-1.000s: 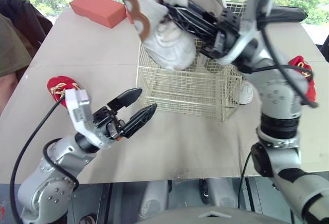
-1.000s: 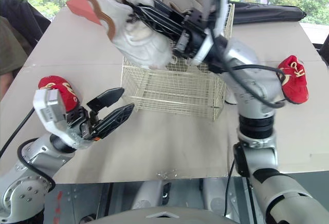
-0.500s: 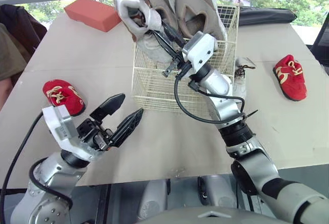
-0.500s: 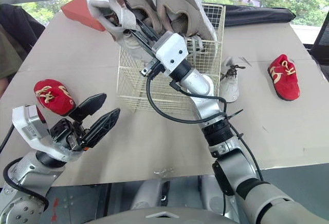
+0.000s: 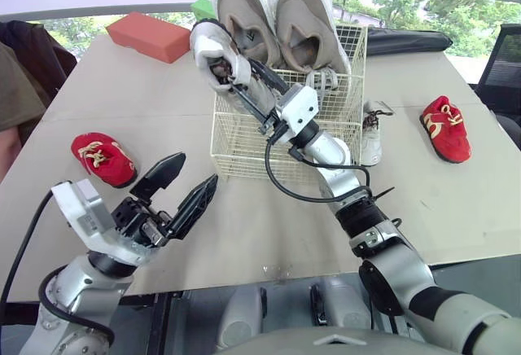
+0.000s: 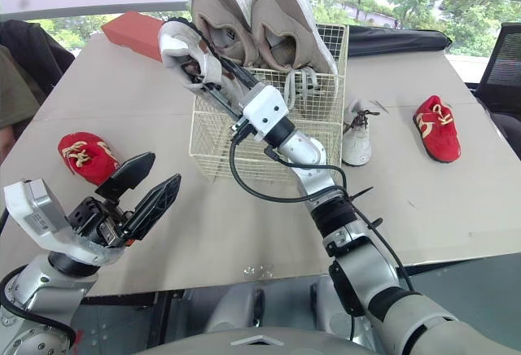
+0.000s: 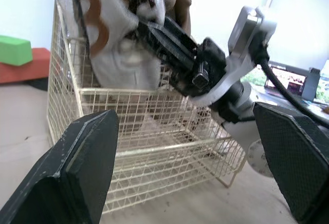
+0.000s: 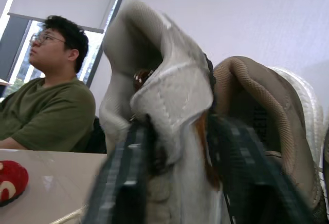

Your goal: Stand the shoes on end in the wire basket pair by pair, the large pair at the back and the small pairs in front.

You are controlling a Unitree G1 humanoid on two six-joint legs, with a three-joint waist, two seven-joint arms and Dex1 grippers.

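Tool of right arm [image 5: 232,78] opening on white shoe [image 5: 213,50] at wire basket [image 5: 244,147]

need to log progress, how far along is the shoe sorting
Done: the large pair stands on end at the back of the basket. In hand: the right gripper holds one white shoe at the basket's front. To do: the other white shoe beside the basket and two red shoes sit on the table. The left gripper is open, empty.

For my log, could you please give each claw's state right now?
Left claw: open, empty.
Right claw: opening on the small white shoe.
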